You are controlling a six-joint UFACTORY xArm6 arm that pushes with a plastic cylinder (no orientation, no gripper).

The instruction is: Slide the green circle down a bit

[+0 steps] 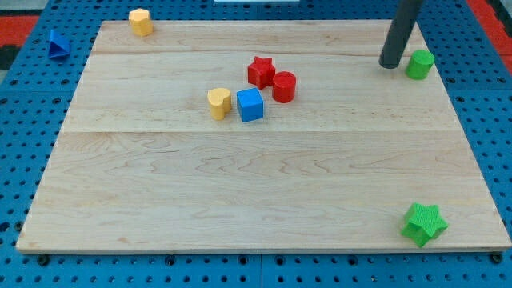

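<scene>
At the view's far left, a small blue triangular plastic block sits off the board, on the blue perforated bench beside the board's upper left corner. Just to its right, a yellow plastic block with a flattened, roughly hexagonal top stands at the top edge of the pale wooden board, near the upper left corner.

Toward the middle of the board, a yellow heart-shaped plastic block lies just beside a blue plastic cube; whether the two touch cannot be told. Up and to the right of the cube, a red star-shaped plastic block sits against a red plastic cylinder, the pair touching or very nearly so and close to the cube's upper right.

Further right, the straight dark rod comes down from the view's top, and my tip rests on the board near its upper right edge. The arm carries no gripper, so there is nothing released or clenched, and nothing is grasped. The green circle, a small round green plastic block, sits just to the right of my tip at the board's right edge, very close to it; contact cannot be made out.

In the lower right corner, a green star-shaped plastic block rests on the board, well apart from everything else.
</scene>
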